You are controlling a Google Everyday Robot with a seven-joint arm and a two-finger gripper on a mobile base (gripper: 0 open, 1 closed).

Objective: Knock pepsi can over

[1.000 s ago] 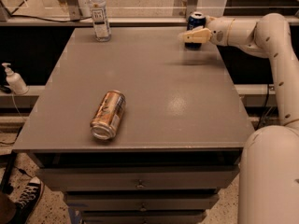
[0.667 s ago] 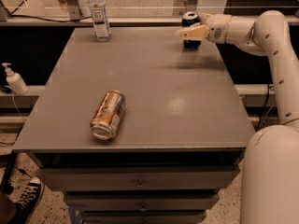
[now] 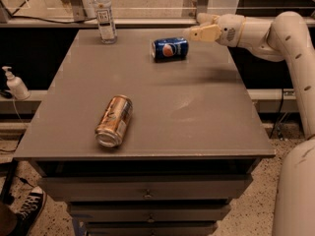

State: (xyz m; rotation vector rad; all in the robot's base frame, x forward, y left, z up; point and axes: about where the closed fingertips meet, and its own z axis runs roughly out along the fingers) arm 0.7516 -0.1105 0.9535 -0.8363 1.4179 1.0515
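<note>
The pepsi can [image 3: 170, 49], dark blue with a round red-white-blue logo, lies on its side at the back of the grey table [image 3: 197, 112], left of the gripper. My gripper [image 3: 199, 27] hangs above the table's back right part, just right of and a little above the can, not touching it. It holds nothing.
A gold-bronze can [image 3: 114, 120] lies on its side at the front left of the table. A clear plastic bottle [image 3: 105, 14] stands at the back left. A soap dispenser [image 3: 15, 84] stands off the table to the left. Drawers sit below the table's front edge.
The pepsi can stood upright at the back right by the gripper; now it lies on its side further left. The gripper has stayed near the back right.
</note>
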